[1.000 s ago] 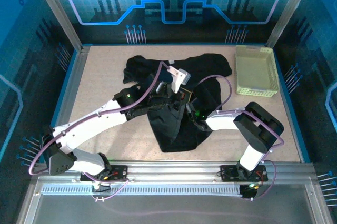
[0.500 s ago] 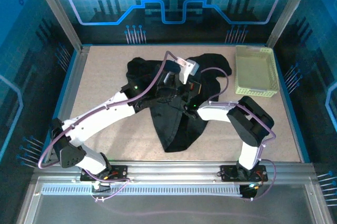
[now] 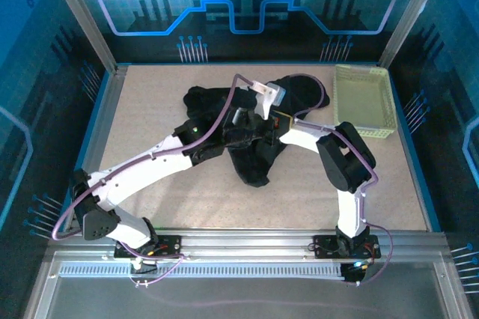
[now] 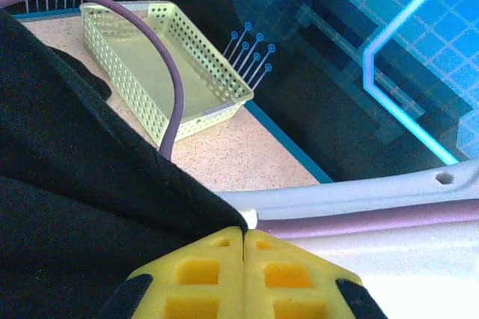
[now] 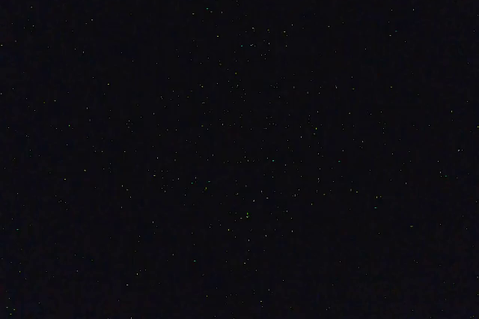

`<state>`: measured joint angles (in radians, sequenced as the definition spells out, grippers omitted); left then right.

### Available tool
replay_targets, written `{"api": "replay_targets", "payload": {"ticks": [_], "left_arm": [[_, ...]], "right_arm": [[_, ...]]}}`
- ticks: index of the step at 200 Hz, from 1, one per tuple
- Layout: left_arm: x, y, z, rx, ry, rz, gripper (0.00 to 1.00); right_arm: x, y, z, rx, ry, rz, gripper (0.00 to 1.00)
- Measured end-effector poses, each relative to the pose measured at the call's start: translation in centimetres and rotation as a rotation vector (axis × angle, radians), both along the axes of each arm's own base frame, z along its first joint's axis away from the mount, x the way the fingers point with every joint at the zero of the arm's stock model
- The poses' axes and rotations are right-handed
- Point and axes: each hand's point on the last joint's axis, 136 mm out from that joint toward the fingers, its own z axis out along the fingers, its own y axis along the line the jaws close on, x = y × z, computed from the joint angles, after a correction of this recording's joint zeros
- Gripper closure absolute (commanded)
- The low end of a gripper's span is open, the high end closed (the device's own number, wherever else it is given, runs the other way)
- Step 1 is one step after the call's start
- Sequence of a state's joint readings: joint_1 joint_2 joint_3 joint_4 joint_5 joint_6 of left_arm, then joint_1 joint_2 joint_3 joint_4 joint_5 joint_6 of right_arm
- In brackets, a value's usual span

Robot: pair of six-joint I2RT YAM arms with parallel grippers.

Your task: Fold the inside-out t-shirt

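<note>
The inside-out t-shirt (image 3: 256, 163) is a bunched black heap in the middle of the table, with one tail trailing toward me. My left gripper (image 4: 244, 233) is shut on a fold of the black cloth (image 4: 75, 184), its yellow pads pressed together with fabric pinched at their tips. In the top view this gripper (image 3: 245, 123) hangs over the heap's middle. My right arm (image 3: 310, 137) reaches in from the right, and its gripper is buried in the cloth with its jaws standing apart. The right wrist view is completely dark under fabric.
A pale yellow-green plastic basket (image 3: 364, 133) stands at the back right of the table; its rim (image 4: 217, 109) shows in the left wrist view. A purple cable (image 4: 177, 87) arcs across in front of it. Blue frame walls surround the table.
Both arms have moved toward the far side, dragging the shirt's near tail up and bunching the heap tighter. The right forearm has swung further left and back.
</note>
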<state>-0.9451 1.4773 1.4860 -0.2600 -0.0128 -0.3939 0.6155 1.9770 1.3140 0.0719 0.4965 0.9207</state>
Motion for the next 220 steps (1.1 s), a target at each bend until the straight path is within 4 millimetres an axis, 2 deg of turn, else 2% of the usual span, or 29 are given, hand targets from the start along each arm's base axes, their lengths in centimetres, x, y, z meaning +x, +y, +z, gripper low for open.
{"api": "replay_targets", "payload": {"ticks": [21,37,66,93,133,171,192,220], "left_arm": [[0.1,1.0,0.4,0.003,-0.025,0.037,1.00],[-0.1,2.2,0.9,0.000,-0.047,0.062,1.00],[-0.8,4.4,2.4,-0.014,-0.093,0.076,1.00],[-1.2,4.5,2.7,-0.014,-0.110,0.058,1.00],[-1.6,3.4,1.9,-0.013,-0.083,0.005,1.00],[-2.2,0.6,0.9,-0.012,-0.052,-0.050,1.00],[-2.9,-1.4,1.2,-0.024,-0.049,-0.082,1.00],[-3.8,-2.7,2.4,-0.060,-0.060,-0.109,1.00]], "right_arm": [[-0.2,0.2,-0.4,0.019,0.019,0.026,0.23],[-1.1,-0.1,-1.3,0.030,0.049,0.050,0.23],[-2.2,-2.5,-3.4,0.062,0.115,0.064,0.24],[-1.8,-3.8,-3.8,0.066,0.132,0.060,0.24],[-1.1,-2.6,-2.0,0.070,0.122,0.080,0.23],[2.1,0.0,0.6,0.062,0.073,0.073,0.21],[2.9,1.0,0.0,0.059,0.080,0.076,0.20],[3.0,1.1,-2.4,0.031,0.146,0.065,0.16]]}}
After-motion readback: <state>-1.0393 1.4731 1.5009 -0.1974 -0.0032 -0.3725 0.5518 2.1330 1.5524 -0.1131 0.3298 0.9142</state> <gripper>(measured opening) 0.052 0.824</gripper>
